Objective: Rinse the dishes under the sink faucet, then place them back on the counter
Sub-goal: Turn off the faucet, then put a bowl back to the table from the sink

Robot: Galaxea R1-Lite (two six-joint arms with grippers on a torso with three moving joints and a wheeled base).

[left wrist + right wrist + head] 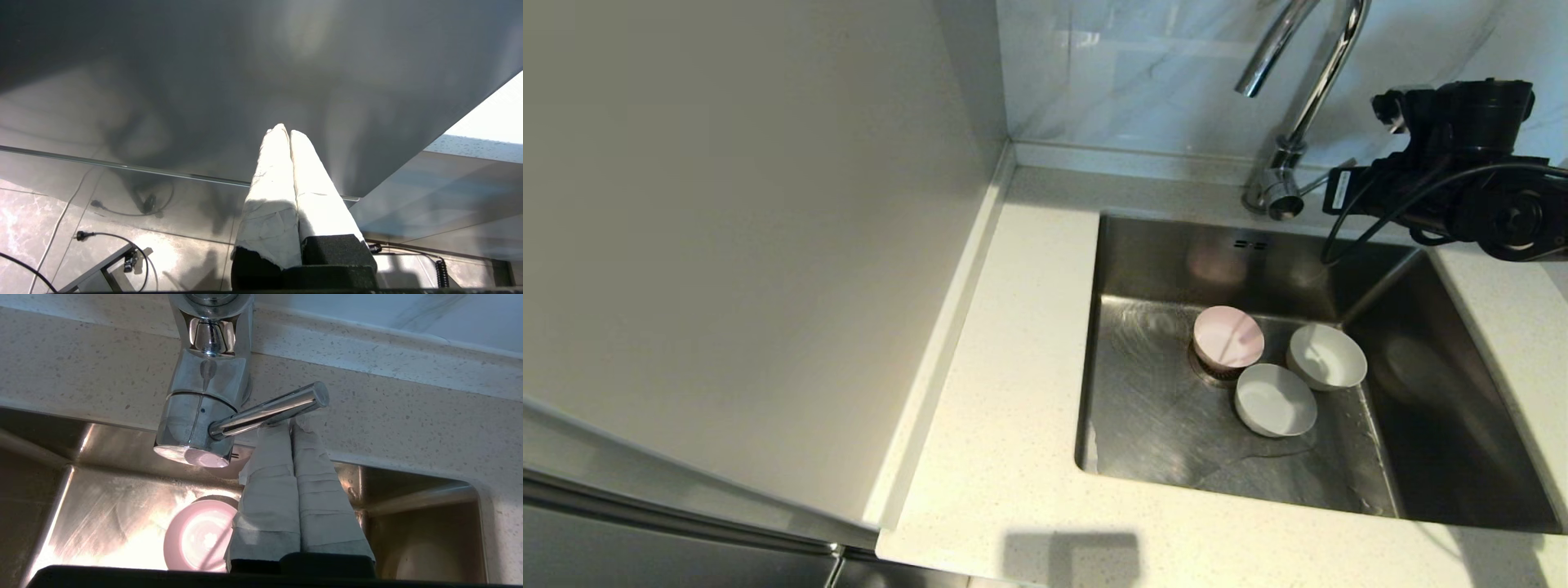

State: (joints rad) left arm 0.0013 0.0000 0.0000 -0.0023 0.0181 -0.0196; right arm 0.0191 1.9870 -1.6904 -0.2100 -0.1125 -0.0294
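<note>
right gripper (291, 426) pinched shut, empty, under faucet lever (269, 410) | probably touching | nudge up gently, avoid slipping off

Three bowls (1276, 365) are crowding the drain at the middle of the sink (1143, 408), leaving its left side open. The faucet (1298, 106) and right arm (1454, 180) are blocking the back right corner.

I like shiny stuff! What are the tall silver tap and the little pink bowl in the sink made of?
The tall gooseneck chrome tap looks like polished metal: it mirrors the room. The small round pink bowl in the square steel sink seems glazed ceramic, smooth and faintly glossy, though plastic is possible.
</note>
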